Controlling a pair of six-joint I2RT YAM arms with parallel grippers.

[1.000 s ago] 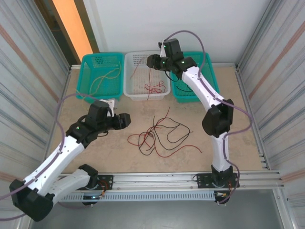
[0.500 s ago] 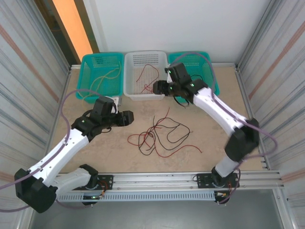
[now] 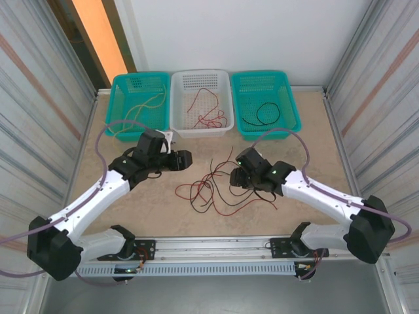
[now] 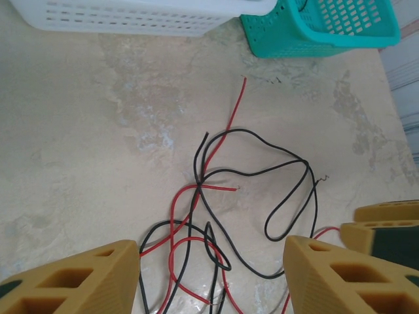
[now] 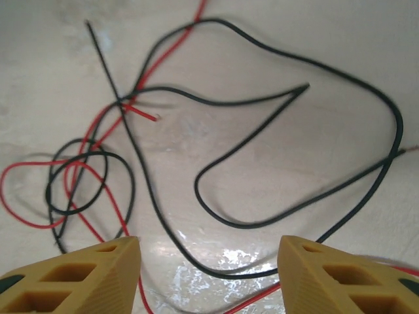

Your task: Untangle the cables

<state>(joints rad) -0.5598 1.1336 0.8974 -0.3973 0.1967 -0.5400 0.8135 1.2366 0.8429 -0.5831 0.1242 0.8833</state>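
Note:
A tangle of red and black cables [image 3: 208, 186] lies on the beige table between the two arms. My left gripper [image 3: 185, 160] hovers open just left of the tangle. In the left wrist view its gripper [image 4: 209, 281] straddles the crossed red and black loops [image 4: 200, 190] from above, its yellow fingers [image 4: 72, 278] apart. My right gripper [image 3: 236, 176] hangs open over the tangle's right side. In the right wrist view the gripper [image 5: 209, 271] is above a wide black loop [image 5: 262, 163] and touches nothing.
Three baskets stand along the back edge: a teal one [image 3: 118, 88] with a yellow cable [image 3: 141, 104], a white one [image 3: 226, 82] with a red cable [image 3: 208, 116], and a teal one [image 3: 291, 98] with a black cable [image 3: 262, 118]. Corrugated walls close both sides.
The right arm swung from over the back baskets down to the tangle's right side. The left gripper moved right, closer to the tangle.

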